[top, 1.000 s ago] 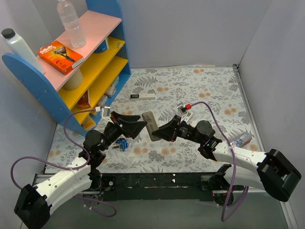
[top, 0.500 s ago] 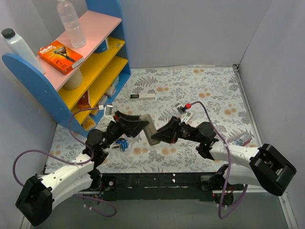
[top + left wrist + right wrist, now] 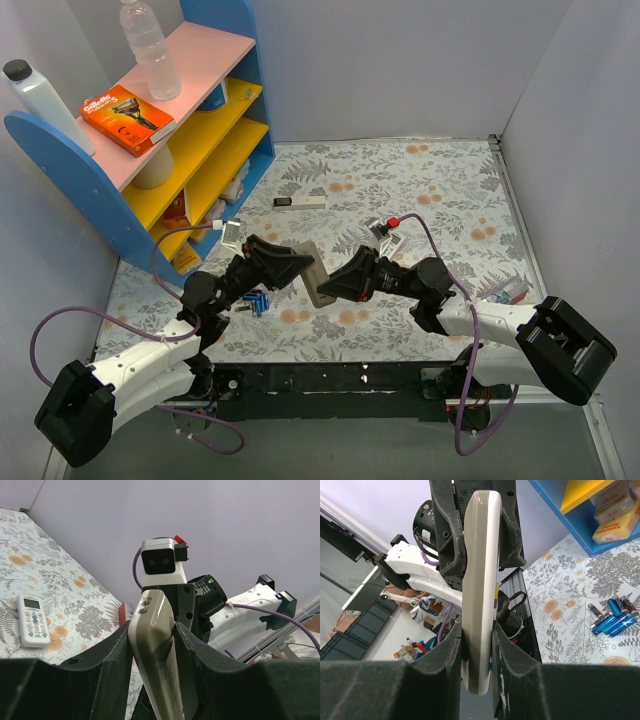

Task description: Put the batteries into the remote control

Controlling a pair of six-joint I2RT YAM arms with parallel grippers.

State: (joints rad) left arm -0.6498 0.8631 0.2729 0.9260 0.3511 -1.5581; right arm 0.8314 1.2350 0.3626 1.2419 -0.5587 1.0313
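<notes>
The remote control (image 3: 313, 272), white and seen edge-on, is held in the air over the floral mat between both arms. My left gripper (image 3: 300, 266) is closing on one end of it; in the left wrist view the black pads are on either side of the remote control (image 3: 152, 645) at the gripper (image 3: 152, 630). My right gripper (image 3: 336, 282) is shut on the other end, and its pads clamp the remote control (image 3: 480, 595) at the gripper (image 3: 476, 635). The batteries (image 3: 257, 301), blue cylinders with silver ends, lie in a cluster on the mat under the left arm, also seen as the batteries (image 3: 612, 620).
A slim white remote with a greenish screen (image 3: 33, 620) lies on the mat. A long white bar with a black end (image 3: 300, 202) lies further back. The blue shelf unit (image 3: 190, 130) with a bottle and an orange box stands at the back left.
My left gripper has partly closed from wide open around the remote control that the right gripper was holding. Both arms have shifted slightly.
</notes>
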